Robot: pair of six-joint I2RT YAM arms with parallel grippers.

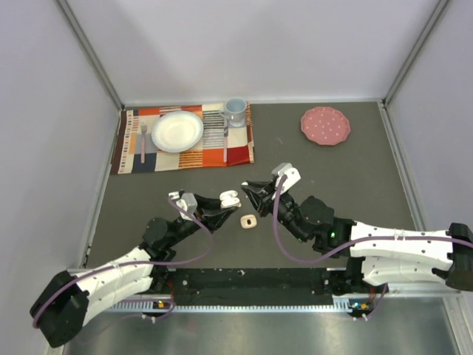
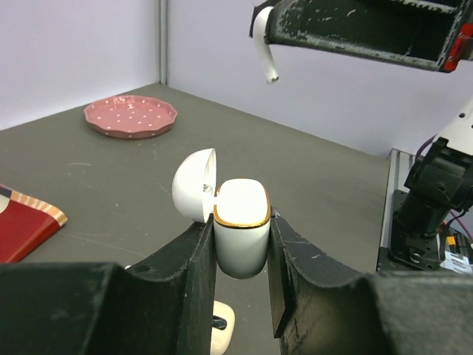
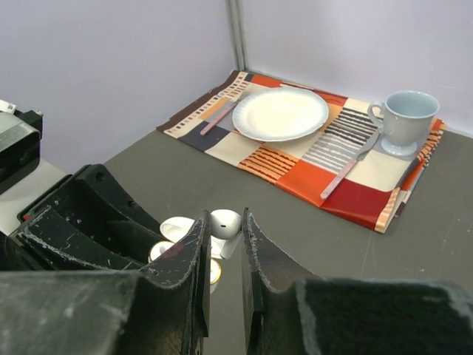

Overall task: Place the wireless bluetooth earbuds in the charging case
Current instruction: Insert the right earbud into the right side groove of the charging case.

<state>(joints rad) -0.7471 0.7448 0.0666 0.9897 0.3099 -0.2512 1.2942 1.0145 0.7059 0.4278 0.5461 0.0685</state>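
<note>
Earbud [image 2: 261, 44] pinched in right fingers [image 2: 355, 29], close to but apart from open charging case [image 2: 240, 222] clamped between left fingers [image 2: 194, 270]

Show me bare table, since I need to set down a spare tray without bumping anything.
Free: the far strip between the placemat and the pink plate; the right side between that plate and the right arm; the band between placemat and left arm. Crowded: the centre, where left end effector and right end effector meet near a small beige object.

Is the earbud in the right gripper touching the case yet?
Apart. Left wrist view: the earbud hangs well above the open case, with a clear gap between them.
</note>
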